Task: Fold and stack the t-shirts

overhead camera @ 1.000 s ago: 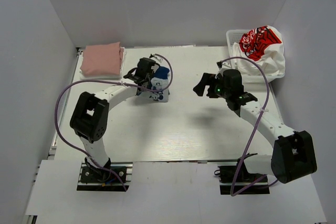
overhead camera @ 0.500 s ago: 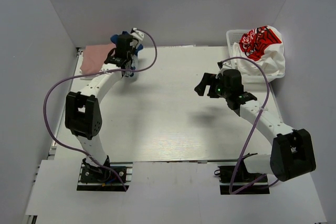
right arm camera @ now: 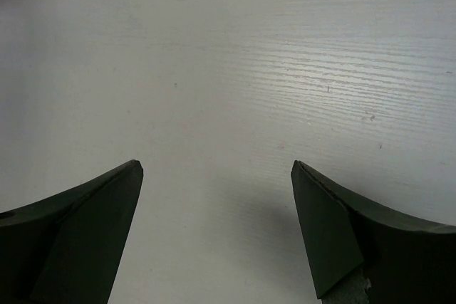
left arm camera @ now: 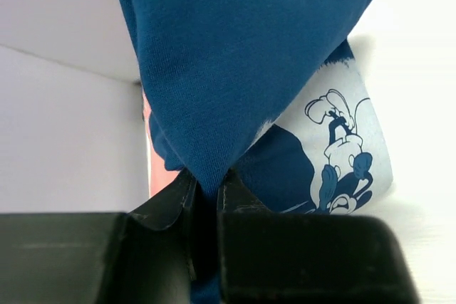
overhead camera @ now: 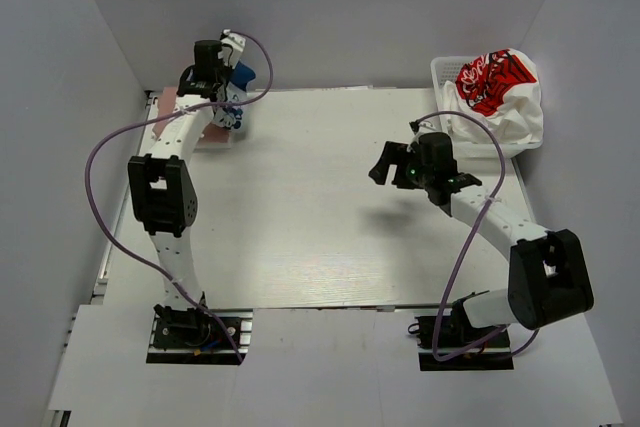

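Note:
My left gripper (overhead camera: pixel 222 87) is shut on the folded navy blue t-shirt (overhead camera: pixel 240 75) and holds it above the folded dusty-pink t-shirt (overhead camera: pixel 170 102) at the table's far left corner. In the left wrist view the navy shirt (left arm camera: pixel 235 55) fills the frame, its white-and-blue print (left arm camera: pixel 342 147) at the right, pinched between my left gripper's jaws (left arm camera: pixel 206 194), with a sliver of pink (left arm camera: pixel 160 176) behind. My right gripper (overhead camera: pixel 383 164) is open and empty over the bare table (right arm camera: pixel 228 69). A white t-shirt with red graphic (overhead camera: pixel 500 87) lies in the basket.
A white plastic lattice basket (overhead camera: pixel 442 72) stands at the far right corner, the white shirt spilling over its right side. White walls enclose the table on three sides. Purple cables loop off both arms.
My left arm has carried the navy shirt from the table's middle-left to the far left corner, over the pink shirt. My right arm has barely moved.

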Controlling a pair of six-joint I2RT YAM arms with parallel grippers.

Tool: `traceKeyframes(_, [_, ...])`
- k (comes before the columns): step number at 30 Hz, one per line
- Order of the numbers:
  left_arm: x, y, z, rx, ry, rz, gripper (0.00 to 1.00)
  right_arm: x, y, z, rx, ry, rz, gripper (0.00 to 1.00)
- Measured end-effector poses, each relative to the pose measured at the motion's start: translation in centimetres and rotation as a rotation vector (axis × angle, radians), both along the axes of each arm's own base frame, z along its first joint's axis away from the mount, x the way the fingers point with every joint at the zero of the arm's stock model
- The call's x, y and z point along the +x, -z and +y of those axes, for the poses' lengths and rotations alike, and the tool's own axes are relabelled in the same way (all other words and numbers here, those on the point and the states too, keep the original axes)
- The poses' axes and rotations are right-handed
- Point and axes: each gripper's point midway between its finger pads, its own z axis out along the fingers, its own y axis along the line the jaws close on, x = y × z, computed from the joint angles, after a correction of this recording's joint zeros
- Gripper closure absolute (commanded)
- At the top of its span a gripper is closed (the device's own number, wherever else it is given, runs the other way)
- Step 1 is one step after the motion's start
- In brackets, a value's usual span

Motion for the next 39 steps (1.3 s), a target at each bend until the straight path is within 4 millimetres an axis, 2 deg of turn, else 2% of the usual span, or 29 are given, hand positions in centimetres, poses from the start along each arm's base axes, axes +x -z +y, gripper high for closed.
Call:
traceKeyframes(7, [0.5,4.5,5.4,-0.036,-0.046,0.096,1.0,0.8,-0.1,0.3,0.002,-0.002,0.006,0.09])
traceKeyframes(10, [0.4,5.2,8.4,-0.06,-0.08,0.109,1.0,1.1,-0.3,0.6,0.007,-0.003,0.005,0.09])
traceKeyframes(17, [0.6,5.7,12.8,-0.121,-0.101,0.099,1.0,1.7,0.0,1.0,0.013,-0.01,0.022,0.09])
traceKeyframes(26, [1.9,9.9,14.5,-0.193,-0.053,0.154,1.0,2.8,0.6,1.6,0.013,-0.012,0.056,0.09])
traceKeyframes(27, [2.1,10.2,14.6,-0.196,-0.054,0.157,0.98,2.9,0.6,1.7,0.015,-0.012,0.059,0.09])
traceKeyframes(28, [2.3,10.4,14.8,-0.197,-0.056,0.156,0.9,2.9,0.7,1.7,0.015,-0.013,0.063,0.09])
traceKeyframes(29, [2.5,10.7,14.9,-0.197,-0.059,0.157,0.68,3.0,0.8,1.8,0.016,-0.014,0.067,0.09])
traceKeyframes(31, [2.7,11.0,15.5,-0.201,-0.084,0.152,0.48,3.0,1.1,1.9,0.017,-0.016,0.079,0.09])
traceKeyframes(32, [2.8,11.0,15.7,-0.202,-0.097,0.148,0.22,3.0,1.2,1.9,0.018,-0.017,0.086,0.09])
traceKeyframes(33, [2.8,11.0,16.0,-0.206,-0.11,0.143,0.14,3.0,1.4,2.0,0.018,-0.019,0.092,0.09])
traceKeyframes(34, [3.0,10.8,16.2,-0.218,-0.129,0.129,0.01,2.9,1.5,2.0,0.017,-0.02,0.099,0.09])
traceKeyframes(39, [3.9,7.9,18.0,-0.269,-0.225,0.021,0.0,3.0,1.8,2.2,0.018,-0.028,0.115,0.09])
